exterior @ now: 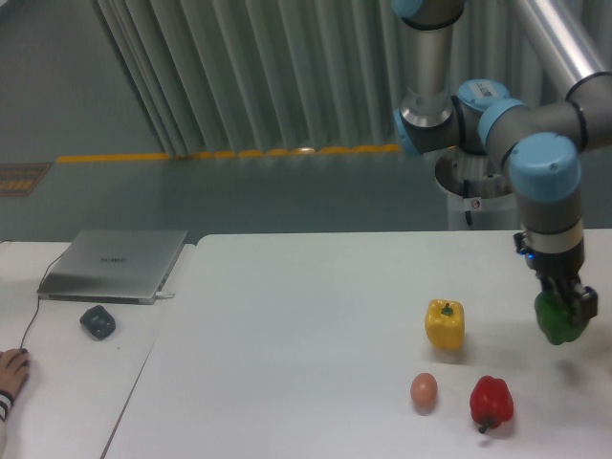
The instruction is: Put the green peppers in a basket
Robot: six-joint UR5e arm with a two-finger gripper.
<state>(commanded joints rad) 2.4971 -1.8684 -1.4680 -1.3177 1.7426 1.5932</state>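
The green pepper (557, 321), glossy and dark, hangs just above the table at the far right, held from above. My gripper (562, 308) is shut on it, with dark fingers on either side of its top. No basket shows in this view.
A yellow bell pepper (445, 324) stands left of the held pepper. A red bell pepper (491, 404) and a brown egg (424, 389) lie nearer the front edge. A closed laptop (116, 264), a dark mouse (98, 321) and a person's hand (11, 370) are at the left.
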